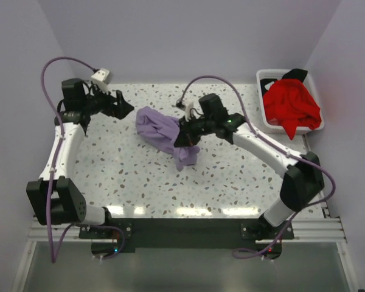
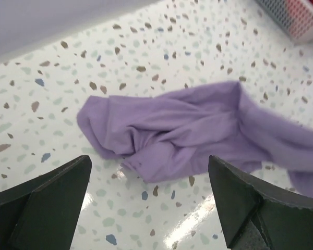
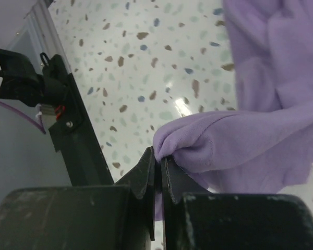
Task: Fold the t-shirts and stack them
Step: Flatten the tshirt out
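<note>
A lavender-purple t-shirt [image 1: 160, 131] lies bunched on the speckled table near its middle, seen also in the left wrist view [image 2: 172, 130]. My right gripper [image 1: 185, 135] is shut on a fold of this purple t-shirt [image 3: 235, 140], lifting its right part off the table. My left gripper [image 1: 126, 110] hovers just left of the shirt, jaws open wide, nothing between its fingers [image 2: 47, 203]. A red t-shirt [image 1: 292, 104] fills the white basket at the far right, with a black t-shirt [image 1: 295, 75] showing behind it.
The white plastic basket [image 1: 263, 78] stands at the back right corner against the wall. The right arm reaches across the table's right half. A black rail [image 3: 75, 140] at the table's near edge shows in the right wrist view.
</note>
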`<state>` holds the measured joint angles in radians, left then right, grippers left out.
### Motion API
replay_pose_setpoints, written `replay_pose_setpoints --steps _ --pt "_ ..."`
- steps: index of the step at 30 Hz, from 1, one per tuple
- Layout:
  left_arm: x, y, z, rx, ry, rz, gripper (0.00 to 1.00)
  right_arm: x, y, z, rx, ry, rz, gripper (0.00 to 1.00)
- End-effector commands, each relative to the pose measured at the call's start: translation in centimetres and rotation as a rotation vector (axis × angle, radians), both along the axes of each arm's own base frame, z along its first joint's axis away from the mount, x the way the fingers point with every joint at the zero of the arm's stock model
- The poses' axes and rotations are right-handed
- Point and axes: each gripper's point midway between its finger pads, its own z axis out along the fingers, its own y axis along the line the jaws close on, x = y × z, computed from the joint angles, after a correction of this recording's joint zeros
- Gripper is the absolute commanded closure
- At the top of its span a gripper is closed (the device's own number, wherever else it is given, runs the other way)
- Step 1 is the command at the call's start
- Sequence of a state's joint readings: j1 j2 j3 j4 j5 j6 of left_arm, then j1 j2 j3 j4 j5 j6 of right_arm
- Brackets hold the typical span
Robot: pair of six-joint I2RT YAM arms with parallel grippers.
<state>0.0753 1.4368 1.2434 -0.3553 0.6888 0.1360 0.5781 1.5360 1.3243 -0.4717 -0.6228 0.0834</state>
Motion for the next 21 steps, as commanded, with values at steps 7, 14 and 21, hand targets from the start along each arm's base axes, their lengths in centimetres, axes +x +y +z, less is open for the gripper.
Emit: replay_pose_setpoints --steps 7,14,21 --pt "-1.5 8.3 0.3 -0.086 0.115 0.211 0.00 0.9 14.0 4.3 0.182 0.000 0.200 0.17" --pt "-6.4 2.6 -5.1 0.179 0.177 -0.099 0.02 11.2 2.0 -0.9 0.026 0.040 -0.090 0.11" --pt "-11.2 -3.1 -12.2 0.430 0.230 -0.328 0.10 17.4 0.8 -8.1 -0.148 0.009 -0.199 0.15"
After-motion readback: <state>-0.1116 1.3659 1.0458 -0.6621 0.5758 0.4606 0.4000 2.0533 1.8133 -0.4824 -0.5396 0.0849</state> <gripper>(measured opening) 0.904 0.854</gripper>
